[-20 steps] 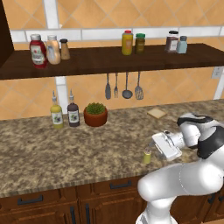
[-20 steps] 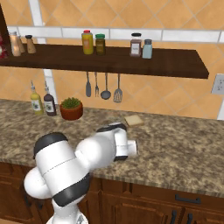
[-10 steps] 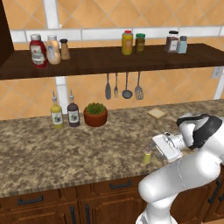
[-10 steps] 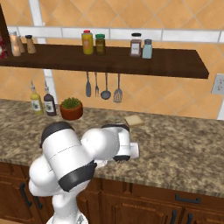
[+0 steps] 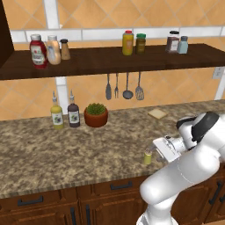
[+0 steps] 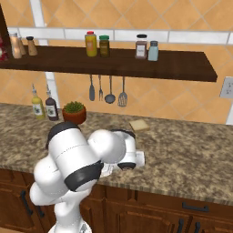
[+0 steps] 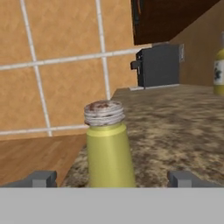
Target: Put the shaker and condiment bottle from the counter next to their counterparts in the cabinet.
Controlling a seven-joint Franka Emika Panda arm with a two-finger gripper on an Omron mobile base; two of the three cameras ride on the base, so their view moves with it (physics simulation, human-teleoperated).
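Right now the tool sits low at the front of the bench, its jaws spread wide with nothing held, and the shaker stands upright between the two fingertips in the hand view, close in front of them and not yet touched. From the left base view the shaker is near the bench's front edge, just beside the hand. Up on the shelf the peach bottle already stands between the ketchup bottle and the brown shaker, so that half looks done. The step in hand seems to be the reach for the shaker. Next the hand should likely ease forward until the body lies between the fingers, close on it below the metal top, and lift it straight without tipping.
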